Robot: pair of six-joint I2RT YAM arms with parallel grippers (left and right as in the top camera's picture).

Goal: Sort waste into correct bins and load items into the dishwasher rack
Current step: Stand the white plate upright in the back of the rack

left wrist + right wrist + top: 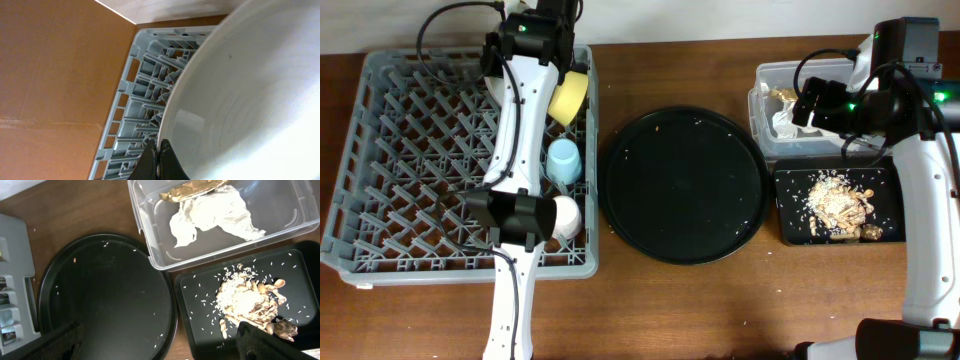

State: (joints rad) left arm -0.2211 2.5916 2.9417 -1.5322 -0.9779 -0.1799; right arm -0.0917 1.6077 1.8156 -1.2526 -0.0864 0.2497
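Observation:
My left gripper (159,161) is shut on the rim of the pale grey-green plate (250,100) and holds it over the far edge of the grey dishwasher rack (420,160). The plate is hidden under the arm in the overhead view. The yellow bowl (570,95), the light-blue cup (563,160) and a pale pink cup (566,216) sit along the rack's right side. My right gripper (160,345) is open and empty above the gap between the round tray and the shallow black tray (200,325). The chopsticks are out of view.
The clear tub (150,245) holds the white napkin (210,212) and the gold-brown wrapper (192,189). The shallow black tray (790,230) holds rice and beige food scraps (250,300). The large round black tray (682,185), with a few crumbs, lies between the rack and the bins.

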